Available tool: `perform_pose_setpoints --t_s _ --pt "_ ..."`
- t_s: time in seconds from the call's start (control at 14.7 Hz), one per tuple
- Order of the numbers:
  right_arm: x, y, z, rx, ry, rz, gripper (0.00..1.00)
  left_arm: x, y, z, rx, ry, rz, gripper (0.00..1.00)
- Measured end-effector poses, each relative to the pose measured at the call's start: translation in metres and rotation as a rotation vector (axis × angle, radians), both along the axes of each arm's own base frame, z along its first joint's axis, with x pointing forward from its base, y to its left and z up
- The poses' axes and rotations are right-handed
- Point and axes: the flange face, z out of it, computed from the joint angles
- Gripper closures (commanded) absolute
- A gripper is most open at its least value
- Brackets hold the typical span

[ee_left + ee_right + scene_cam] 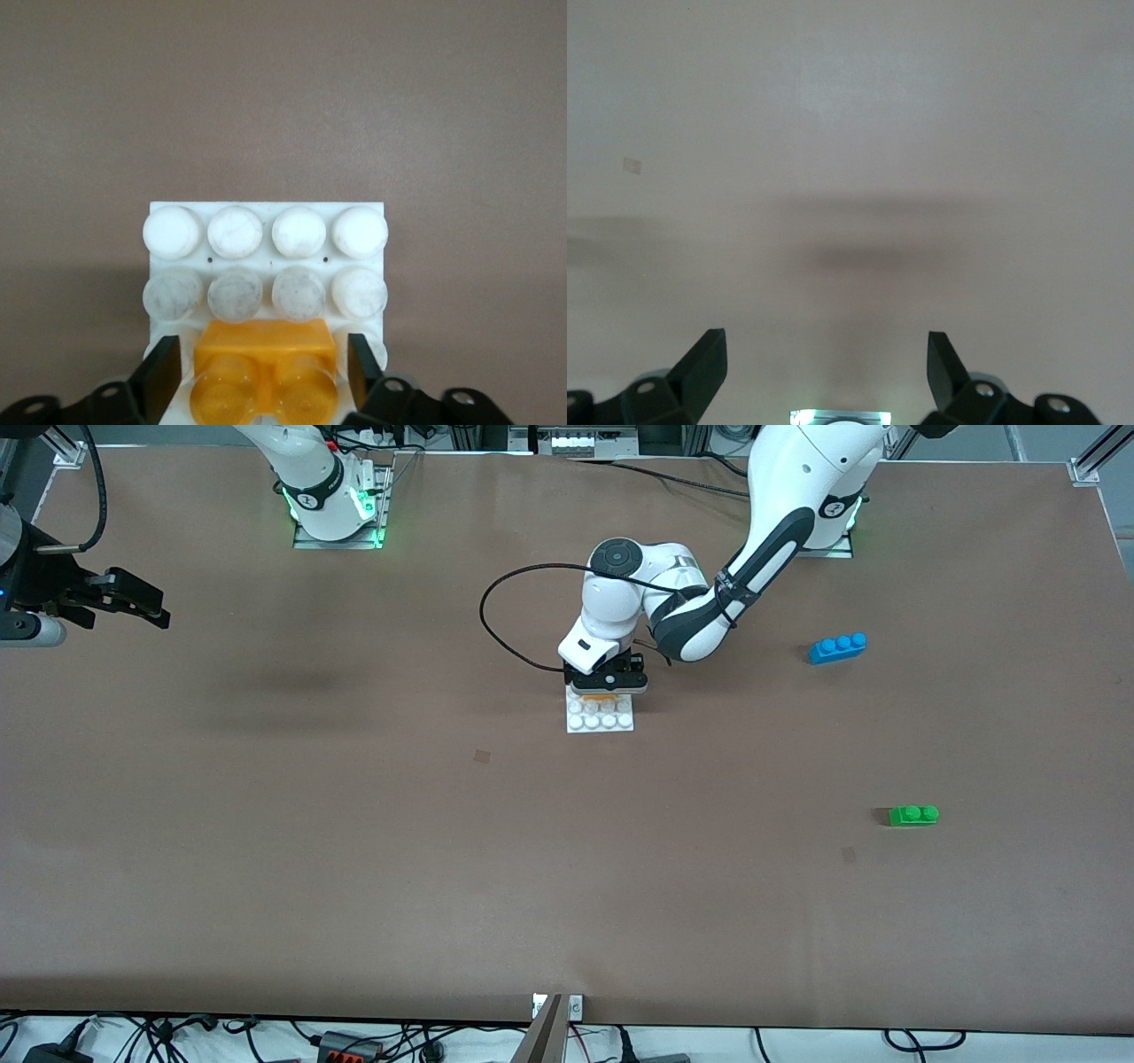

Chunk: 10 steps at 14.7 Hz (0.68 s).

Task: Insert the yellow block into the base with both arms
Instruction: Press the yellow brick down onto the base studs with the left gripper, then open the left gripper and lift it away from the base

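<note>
Left gripper [264,376] jaws set apart either side of the yellow block [265,372] — block seated on the base [601,714] mid-table, left arm [762,558] bent down over it, right gripper [827,359] spread wide, raised over bare brown table [354,850] — arm waiting, blue brick [837,647] and green brick [913,815] toward left arm's end.

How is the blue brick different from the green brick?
The blue brick has three round studs on top, while the green brick has two. The blue brick looks longer; the green brick looks shorter. The blue brick lies farther from the front camera; the green brick lies nearer to it. Both lie loose on the brown table, toward the left arm's end, with no gripper touching them.
</note>
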Motion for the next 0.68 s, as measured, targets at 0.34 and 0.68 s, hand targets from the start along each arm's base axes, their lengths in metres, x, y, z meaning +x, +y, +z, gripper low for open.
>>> perform_pose_setpoints --t_s 0.34,0.68 --pt "0.000 0.000 0.000 0.000 0.001 0.000 0.00 0.038 0.022 0.035 -0.013 -0.057 0.077 0.00" --pt "0.000 0.000 0.000 0.000 0.001 0.000 0.00 0.088 0.079 0.083 -0.022 -0.033 0.096 0.00"
